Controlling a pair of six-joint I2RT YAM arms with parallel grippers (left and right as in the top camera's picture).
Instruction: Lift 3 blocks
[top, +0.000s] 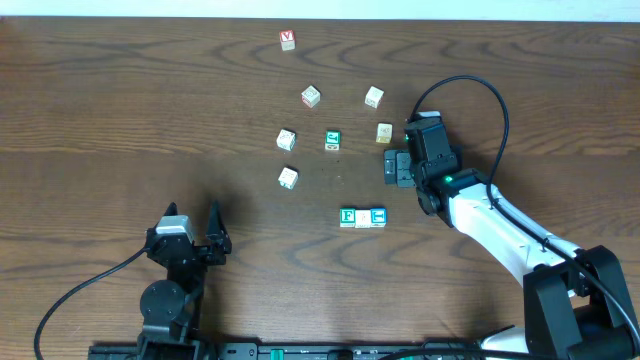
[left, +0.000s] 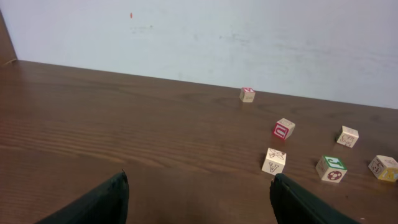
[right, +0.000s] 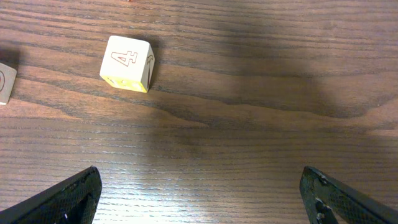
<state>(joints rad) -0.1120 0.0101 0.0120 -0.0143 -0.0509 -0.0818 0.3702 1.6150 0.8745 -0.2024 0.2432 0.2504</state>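
Dark wood worktop (top: 120, 100), three blocks (top: 362, 217) in a close row behind the right fingers (right: 62, 199), yellow-edged cube (right: 126, 64) just ahead, six more cubes (top: 311, 96) scattered ahead-left.
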